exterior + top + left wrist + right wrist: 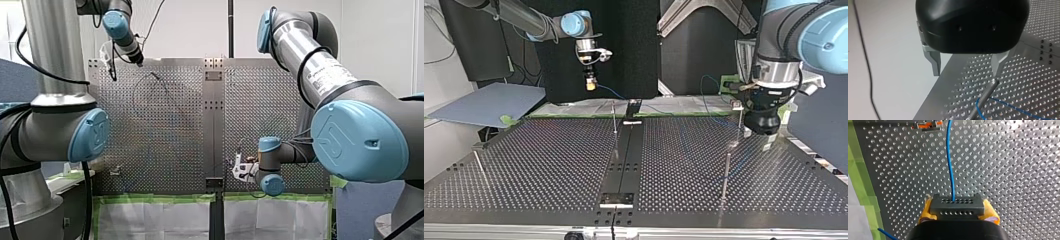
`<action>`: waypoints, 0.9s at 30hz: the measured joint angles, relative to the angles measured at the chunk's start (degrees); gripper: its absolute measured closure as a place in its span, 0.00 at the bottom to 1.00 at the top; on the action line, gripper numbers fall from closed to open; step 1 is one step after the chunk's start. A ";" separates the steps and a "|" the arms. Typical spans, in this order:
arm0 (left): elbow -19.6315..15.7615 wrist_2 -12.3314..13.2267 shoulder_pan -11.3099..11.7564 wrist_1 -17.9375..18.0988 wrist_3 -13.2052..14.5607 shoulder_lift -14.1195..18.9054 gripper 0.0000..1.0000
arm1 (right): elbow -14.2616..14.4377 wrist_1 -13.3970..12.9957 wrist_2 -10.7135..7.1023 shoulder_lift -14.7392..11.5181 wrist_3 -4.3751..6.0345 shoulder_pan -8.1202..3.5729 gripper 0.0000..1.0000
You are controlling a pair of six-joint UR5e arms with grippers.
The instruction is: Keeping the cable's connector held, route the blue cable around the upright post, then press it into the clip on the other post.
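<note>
In the right wrist view my right gripper (956,213) has its yellow pads (926,211) shut on the black connector (956,206). The blue cable (949,157) runs straight ahead from it over the perforated plate. In the top view this gripper (590,86) hangs above the table's far edge. My left gripper (966,67) stands open, its metal fingers (935,65) apart with nothing between them. Just below one finger is the tip of an upright post (986,93), and the blue cable (978,107) curves around that post lower down. In the top view the left gripper (764,127) hovers beside the posts (726,170) at the right.
A small orange and metal fixture (925,125) lies ahead of the right gripper. Thin posts (614,117) stand near the table's middle and at the top view's left (479,165). Green tape (160,197) lines the near edge in the front view.
</note>
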 joint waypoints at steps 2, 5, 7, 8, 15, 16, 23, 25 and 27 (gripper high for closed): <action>0.48 0.21 -0.75 0.21 0.99 -0.54 0.00 | 0.00 0.00 -0.03 -0.01 -0.27 0.15 1.00; 1.19 0.04 -1.90 0.70 2.26 -1.45 0.00 | 0.00 -0.04 -0.08 -0.01 -0.51 0.34 1.00; 1.53 -0.06 -2.81 0.95 3.19 -2.26 0.00 | 0.00 0.00 -0.12 -0.01 -0.60 0.42 1.00; 1.64 -0.08 -3.36 1.02 3.76 -2.67 0.00 | 0.00 0.03 -0.14 -0.01 -0.64 0.44 1.00; 1.78 -0.31 -5.04 1.09 7.05 -3.37 0.00 | 0.00 0.25 -0.35 0.00 -0.81 0.69 1.00; 1.78 -0.32 -5.03 1.07 7.48 -3.35 0.00 | 0.00 0.26 -0.36 0.00 -0.81 0.70 1.00; 1.81 -0.87 -4.76 1.00 10.97 -3.15 0.00 | 0.00 0.17 -0.38 -0.01 -0.83 0.87 1.00; 1.96 -1.45 -4.68 0.95 11.90 -3.15 0.00 | 0.00 0.17 -0.38 -0.01 -0.83 0.88 1.00; 2.31 -1.93 -4.63 0.74 13.00 -3.16 0.00 | 0.00 0.18 -0.37 0.00 -0.82 0.90 1.00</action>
